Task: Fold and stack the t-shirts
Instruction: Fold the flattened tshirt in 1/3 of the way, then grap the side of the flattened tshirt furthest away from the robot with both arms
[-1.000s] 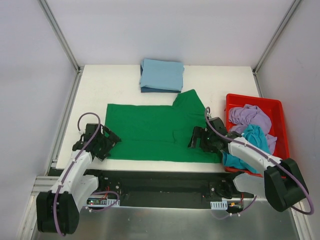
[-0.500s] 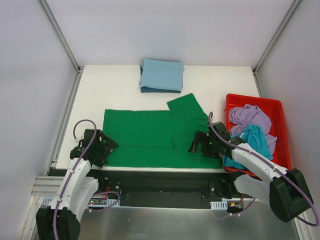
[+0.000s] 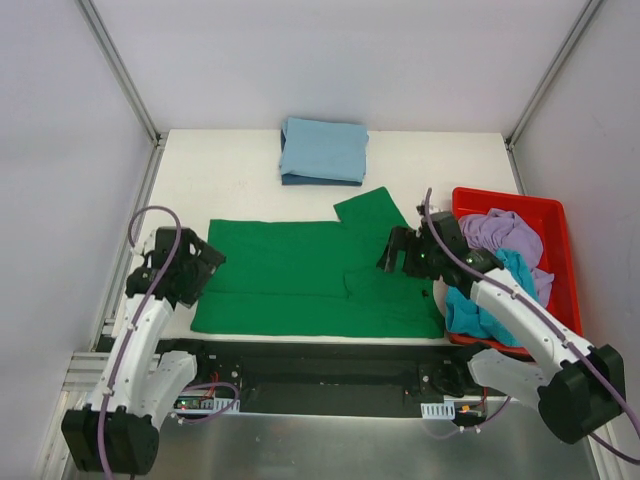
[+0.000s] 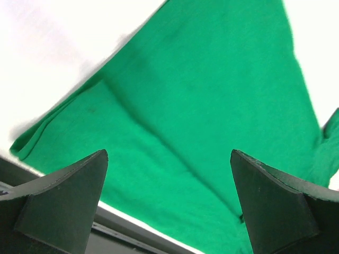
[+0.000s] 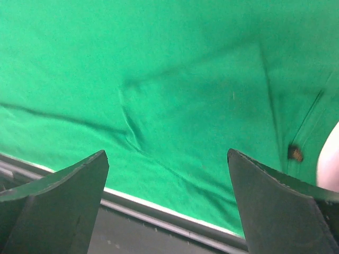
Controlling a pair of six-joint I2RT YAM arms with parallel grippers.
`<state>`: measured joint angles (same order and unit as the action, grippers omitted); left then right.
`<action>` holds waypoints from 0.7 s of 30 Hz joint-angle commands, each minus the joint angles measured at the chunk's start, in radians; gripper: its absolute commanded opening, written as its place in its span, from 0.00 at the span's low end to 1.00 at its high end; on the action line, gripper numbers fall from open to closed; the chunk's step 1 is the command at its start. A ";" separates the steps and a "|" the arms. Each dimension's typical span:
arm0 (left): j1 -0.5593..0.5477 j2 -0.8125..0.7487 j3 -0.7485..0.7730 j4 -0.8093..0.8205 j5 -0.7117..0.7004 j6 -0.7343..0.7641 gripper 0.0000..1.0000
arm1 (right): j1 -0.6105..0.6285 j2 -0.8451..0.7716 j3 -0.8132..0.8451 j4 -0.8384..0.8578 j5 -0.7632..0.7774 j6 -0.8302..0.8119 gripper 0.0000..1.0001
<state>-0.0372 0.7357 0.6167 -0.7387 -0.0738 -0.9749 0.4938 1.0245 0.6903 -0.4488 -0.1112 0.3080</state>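
Note:
A dark green t-shirt [image 3: 300, 275] lies spread flat along the near edge of the white table, one sleeve [image 3: 372, 211] sticking out toward the back. It fills the left wrist view [image 4: 212, 106] and the right wrist view [image 5: 175, 95]. My left gripper [image 3: 205, 262] is open and empty above the shirt's left edge. My right gripper [image 3: 393, 259] is open and empty above the shirt's right part. A folded light blue t-shirt [image 3: 323, 150] lies at the back middle. Lilac [image 3: 500, 235] and teal [image 3: 505, 285] t-shirts lie crumpled in the red tub [image 3: 550, 212].
The red tub stands at the right edge of the table, beside my right arm. Metal frame posts and white walls close in the left, right and back. The table's near edge and a dark rail [image 5: 159, 222] run just below the shirt.
Both grippers have lifted off the green shirt and moved away from the near edge. The shirt's lower part now lies closer to the near edge, its left side shifted left.

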 commanded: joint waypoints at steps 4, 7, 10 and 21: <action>0.008 0.428 0.386 0.104 -0.076 0.159 0.99 | -0.092 0.274 0.363 0.058 0.079 -0.202 0.96; 0.014 0.653 0.547 0.096 -0.113 0.188 0.99 | -0.155 0.443 0.532 0.062 0.013 -0.231 0.96; 0.030 0.848 0.728 0.090 -0.110 0.206 0.93 | -0.228 0.619 0.685 0.042 -0.063 -0.210 0.96; 0.059 1.330 1.129 -0.102 -0.208 0.232 0.67 | -0.304 1.042 1.061 0.067 0.025 -0.267 0.96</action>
<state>0.0212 1.9877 1.6569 -0.7162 -0.2321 -0.7582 0.1818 2.0159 1.6684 -0.4088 -0.1516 0.0875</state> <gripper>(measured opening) 0.705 0.966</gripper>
